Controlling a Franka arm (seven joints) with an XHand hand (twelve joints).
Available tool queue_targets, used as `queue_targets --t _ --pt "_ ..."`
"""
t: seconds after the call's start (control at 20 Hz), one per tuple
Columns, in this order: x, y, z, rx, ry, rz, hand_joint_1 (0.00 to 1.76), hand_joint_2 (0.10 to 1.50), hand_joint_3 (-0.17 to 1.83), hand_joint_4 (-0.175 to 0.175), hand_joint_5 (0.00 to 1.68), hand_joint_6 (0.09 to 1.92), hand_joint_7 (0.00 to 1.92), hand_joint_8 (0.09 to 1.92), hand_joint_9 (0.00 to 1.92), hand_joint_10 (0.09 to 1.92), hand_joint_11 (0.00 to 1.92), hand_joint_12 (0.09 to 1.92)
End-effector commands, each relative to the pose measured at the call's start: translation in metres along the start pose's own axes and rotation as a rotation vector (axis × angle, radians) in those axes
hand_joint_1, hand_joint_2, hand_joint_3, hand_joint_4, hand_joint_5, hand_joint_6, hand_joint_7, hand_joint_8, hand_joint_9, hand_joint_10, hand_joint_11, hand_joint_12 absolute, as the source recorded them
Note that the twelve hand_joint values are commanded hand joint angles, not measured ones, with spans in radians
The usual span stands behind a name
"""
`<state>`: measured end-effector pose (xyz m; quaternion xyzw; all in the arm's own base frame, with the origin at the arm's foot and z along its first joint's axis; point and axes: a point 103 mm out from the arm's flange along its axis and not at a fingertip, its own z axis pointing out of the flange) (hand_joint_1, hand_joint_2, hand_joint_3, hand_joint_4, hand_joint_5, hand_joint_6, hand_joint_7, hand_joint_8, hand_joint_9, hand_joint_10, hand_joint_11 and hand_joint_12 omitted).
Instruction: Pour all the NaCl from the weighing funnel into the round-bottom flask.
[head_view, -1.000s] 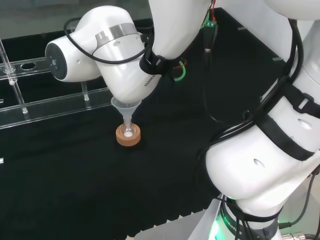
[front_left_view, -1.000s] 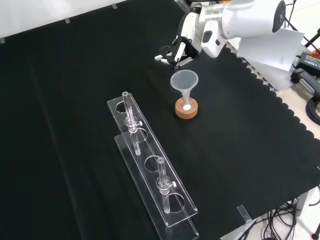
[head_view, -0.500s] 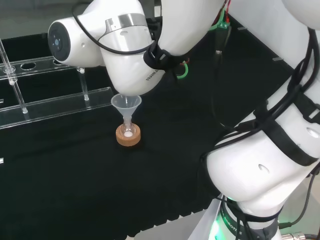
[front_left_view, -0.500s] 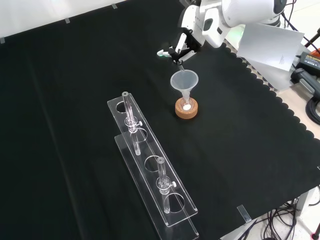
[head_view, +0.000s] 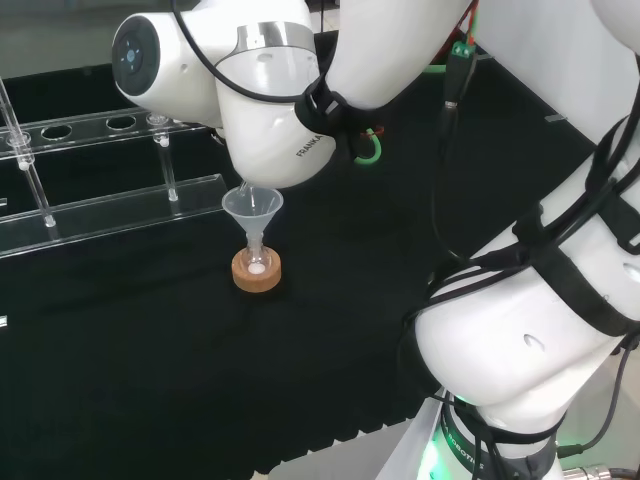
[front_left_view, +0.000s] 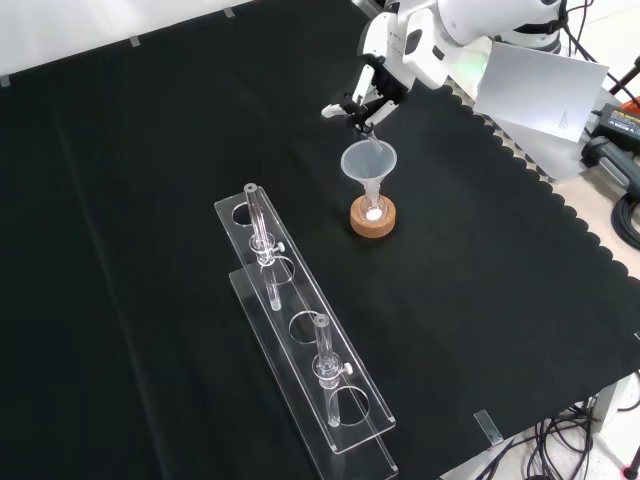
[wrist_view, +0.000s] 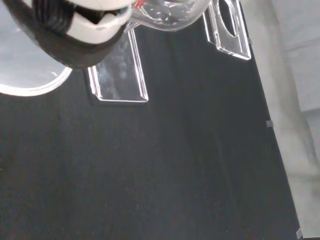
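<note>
Above the funnel (front_left_view: 369, 160) on the flask (front_left_view: 372, 213), the hand (front_left_view: 362, 100) is pinching the weighing funnel (front_left_view: 372, 143), tilting it.

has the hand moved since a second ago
Yes. In the front view the hand has shifted slightly right, so it now sits above the funnel on the cork ring, which has stayed put.

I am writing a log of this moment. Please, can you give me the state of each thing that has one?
Hand: curled on a clear weighing funnel, above the funnel.
Weighing funnel: tilted, its tip over the funnel's mouth.
Funnel: upright in the flask's neck.
Flask: upright on a cork ring, white powder inside.
Cork ring: flat on the cloth.
Rack: standing, two glass tubes in it.
</note>
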<state>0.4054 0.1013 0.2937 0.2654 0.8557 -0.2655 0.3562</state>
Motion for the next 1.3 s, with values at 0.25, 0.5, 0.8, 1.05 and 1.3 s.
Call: queue_targets --t 0.25,0.5,0.8,1.05,1.3 --pt "-0.011 -0.007 0.017 -0.023 0.147 0.139 1.09 0.82 0.34 0.175 1.27 0.55 1.64 0.09 1.14 0.11 0.15 1.54" --pt "-0.028 -0.019 0.049 -0.071 0.295 0.288 1.09 0.82 0.34 0.175 1.27 0.55 1.64 0.09 1.14 0.11 0.15 1.53" --pt "-0.046 -0.021 0.081 -0.080 0.375 0.417 1.09 0.82 0.35 0.175 1.27 0.56 1.64 0.09 1.14 0.11 0.15 1.53" --pt "-0.055 -0.015 0.100 -0.060 0.417 0.478 1.09 0.81 0.35 0.175 1.27 0.56 1.64 0.09 1.15 0.11 0.15 1.53" --pt "-0.062 -0.032 0.131 -0.071 0.488 0.531 1.09 0.81 0.35 0.175 1.27 0.56 1.64 0.09 1.15 0.11 0.15 1.53"
